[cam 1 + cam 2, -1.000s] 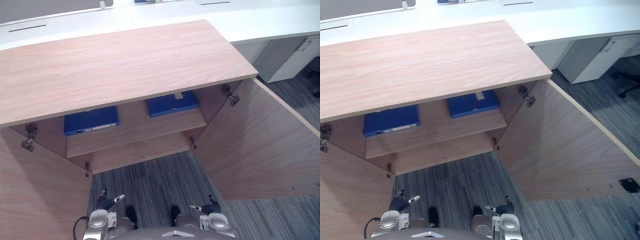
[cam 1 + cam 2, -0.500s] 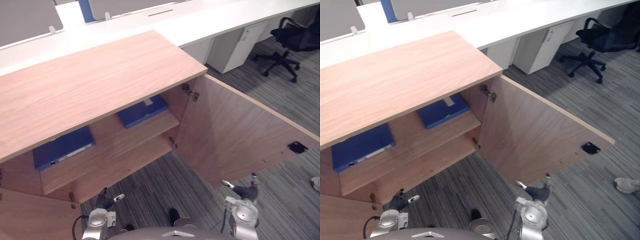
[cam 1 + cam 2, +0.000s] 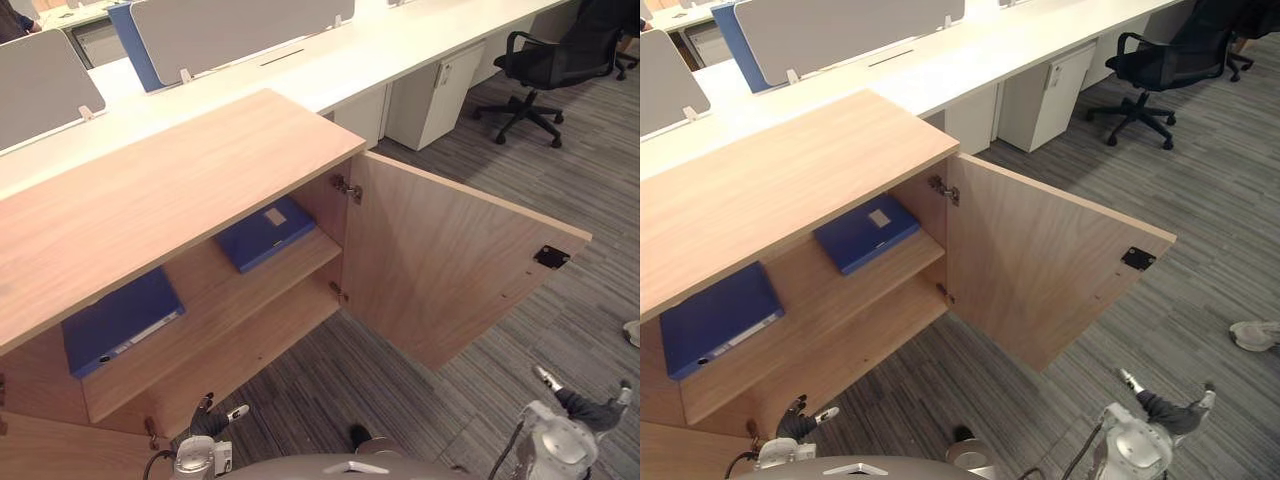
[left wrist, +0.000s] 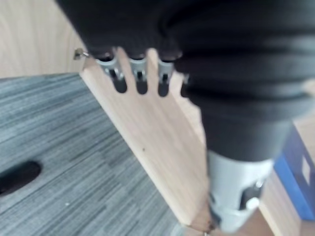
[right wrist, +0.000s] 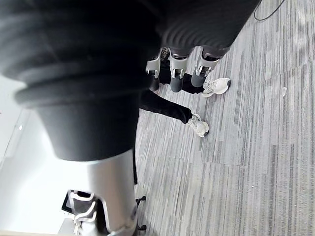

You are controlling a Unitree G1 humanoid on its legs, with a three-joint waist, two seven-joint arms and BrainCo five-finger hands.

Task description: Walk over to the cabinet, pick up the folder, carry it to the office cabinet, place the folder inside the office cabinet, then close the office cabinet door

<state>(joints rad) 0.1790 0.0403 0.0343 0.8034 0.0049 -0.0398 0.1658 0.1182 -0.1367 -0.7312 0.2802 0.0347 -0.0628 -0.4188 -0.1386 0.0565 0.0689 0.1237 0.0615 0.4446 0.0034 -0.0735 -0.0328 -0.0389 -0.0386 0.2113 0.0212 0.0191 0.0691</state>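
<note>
I see the office cabinet (image 3: 170,190) filling the left half of the head view, with its right door (image 3: 450,260) swung wide open toward the right over the grey carpet (image 3: 330,385). Two blue folders lie flat on its upper shelf (image 3: 215,295), well apart: one folder (image 3: 118,320) at the left of the frame, the other folder (image 3: 266,232) near the centre, close to the door's hinge side. The left robot hand (image 3: 212,415) hangs low at the bottom left in front of the cabinet, its fingers (image 4: 118,73) loosely relaxed and holding nothing. The right robot hand (image 3: 585,405) sits at the bottom right, out past the open door, fingers spread and empty too. A long white desk (image 3: 330,70) runs behind the cabinet, with a black office chair (image 3: 540,60) at the upper right. The right wrist view catches a person's legs (image 5: 165,109) and pale shoes (image 5: 216,86).
</note>
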